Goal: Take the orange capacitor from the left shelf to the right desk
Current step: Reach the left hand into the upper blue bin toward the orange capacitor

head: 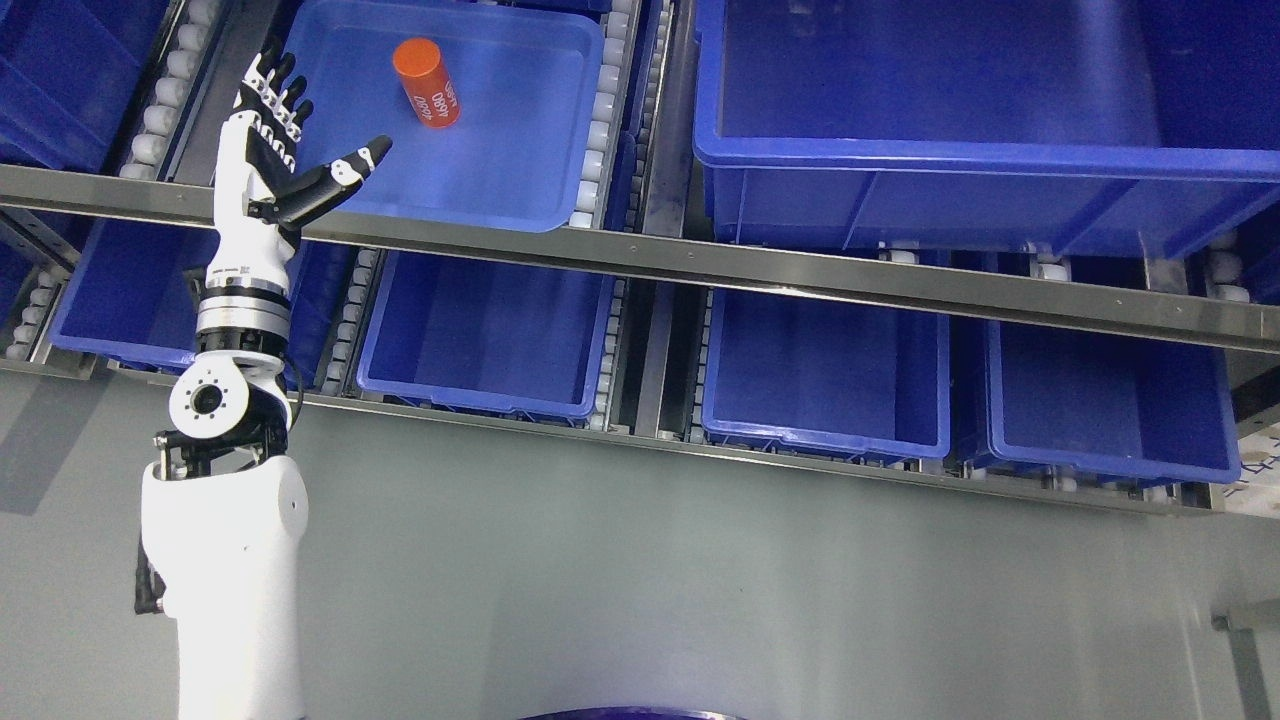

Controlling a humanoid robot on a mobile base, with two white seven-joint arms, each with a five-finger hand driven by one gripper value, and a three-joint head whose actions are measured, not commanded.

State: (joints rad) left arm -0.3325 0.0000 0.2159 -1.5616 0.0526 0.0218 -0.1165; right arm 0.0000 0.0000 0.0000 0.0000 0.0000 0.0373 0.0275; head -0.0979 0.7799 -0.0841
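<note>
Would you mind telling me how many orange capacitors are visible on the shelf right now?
1. The only orange capacitor stands upright in the shallow blue tray on the upper shelf level, right of the open left hand. The other bins show none, though their interiors are partly hidden.

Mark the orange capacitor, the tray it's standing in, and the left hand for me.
orange capacitor point(427, 82), head view, middle of its side.
shallow blue tray point(520, 170), head view, bare floor right of the capacitor.
left hand point(275, 150), head view, on the palm.
</note>
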